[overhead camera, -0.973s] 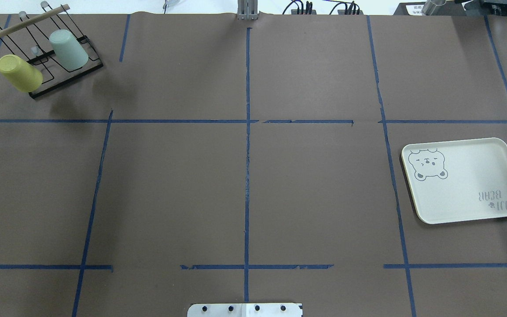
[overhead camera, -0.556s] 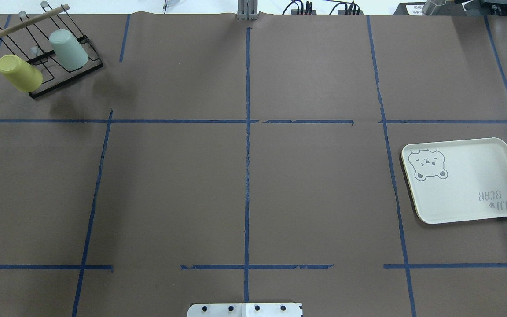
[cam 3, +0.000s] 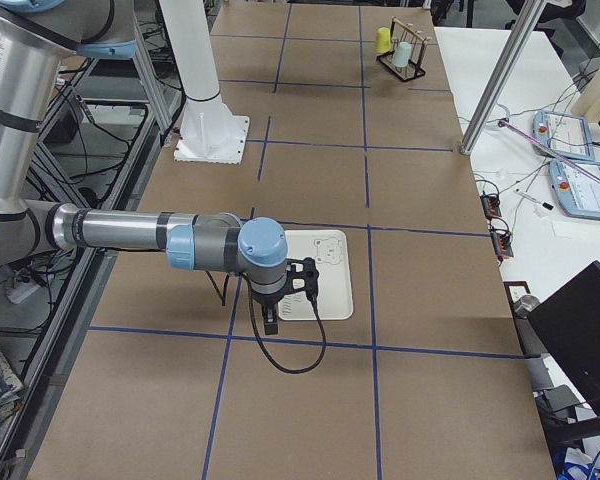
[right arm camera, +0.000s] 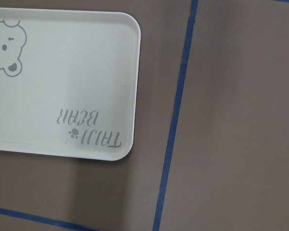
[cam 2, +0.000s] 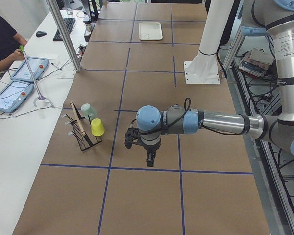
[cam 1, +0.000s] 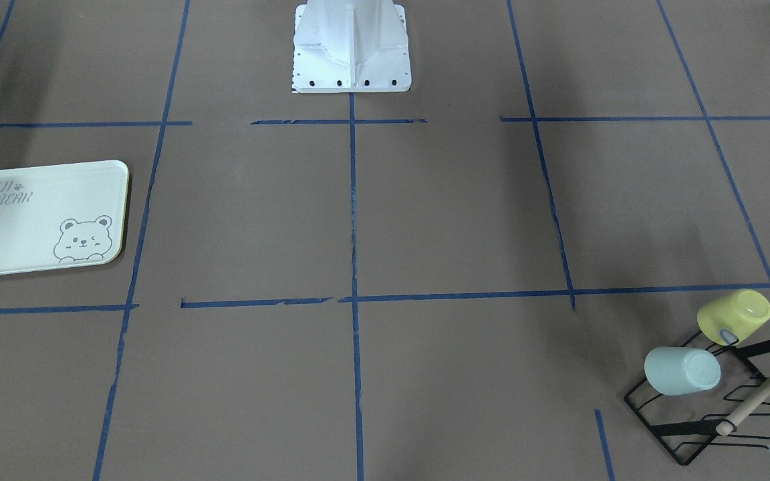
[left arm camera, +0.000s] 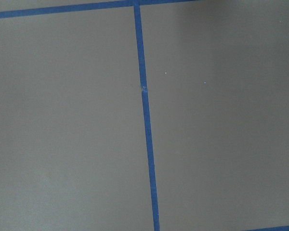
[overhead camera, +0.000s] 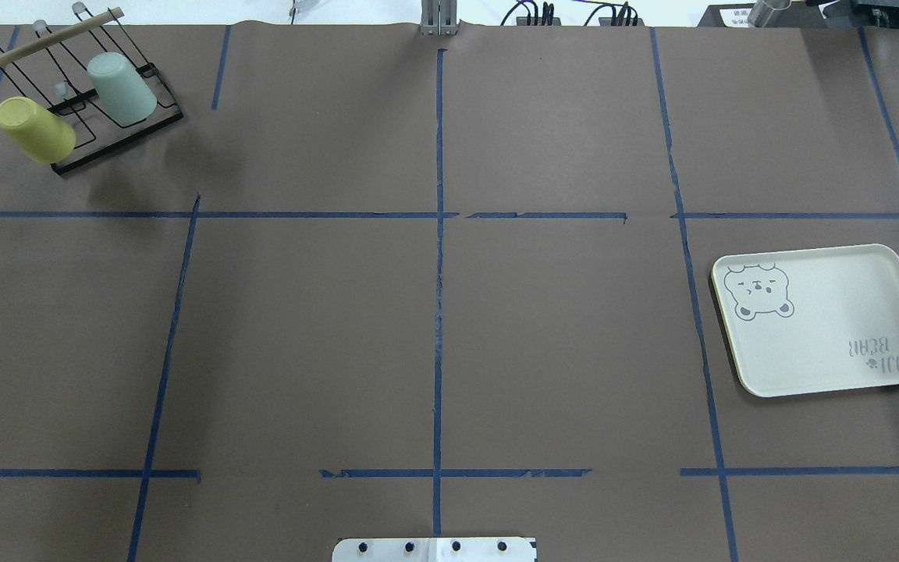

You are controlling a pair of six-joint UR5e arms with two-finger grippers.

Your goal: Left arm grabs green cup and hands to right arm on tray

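- Overhead exterior: the green cup hangs tilted, mouth down, on a black wire rack at the far left, beside a yellow-green cup.
- The tray lies well apart, on the right.
- The left gripper and the right gripper show only in the side views, so their opening cannot be told.

Rack w/ 2 cups far left; tray right (well apart).

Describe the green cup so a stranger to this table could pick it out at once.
On the brown table, look to the far corner on the robot's left, where a black wire rack holds two upturned cups. The green cup is the pale mint one, nearer the table's middle; its neighbour, the yellow cup, is bright yellow-green.
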